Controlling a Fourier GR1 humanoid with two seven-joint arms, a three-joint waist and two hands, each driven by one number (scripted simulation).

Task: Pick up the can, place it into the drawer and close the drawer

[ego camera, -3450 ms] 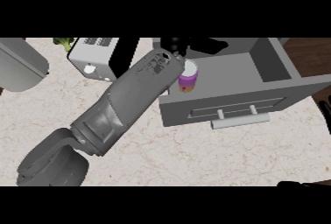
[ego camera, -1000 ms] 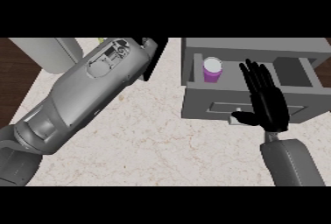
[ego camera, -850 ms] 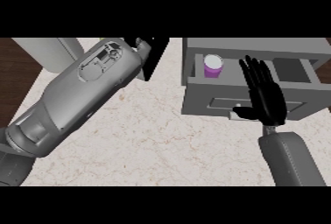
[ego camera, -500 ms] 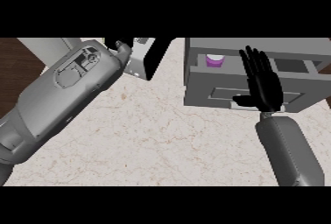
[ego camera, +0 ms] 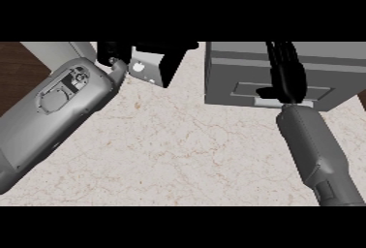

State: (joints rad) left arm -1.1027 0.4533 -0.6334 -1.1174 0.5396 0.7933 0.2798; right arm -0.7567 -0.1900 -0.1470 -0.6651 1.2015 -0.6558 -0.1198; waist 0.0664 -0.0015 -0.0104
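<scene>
Pressing straight, flat fingers of the right hand (ego camera: pixel 284 72) against the shut drawer (ego camera: pixel 282 87) front, upper right; contents hidden.

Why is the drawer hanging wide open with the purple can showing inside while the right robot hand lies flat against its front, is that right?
Not quite. In the head view the drawer is pushed in, and no can shows. The right robot hand does lie flat against its front.
</scene>
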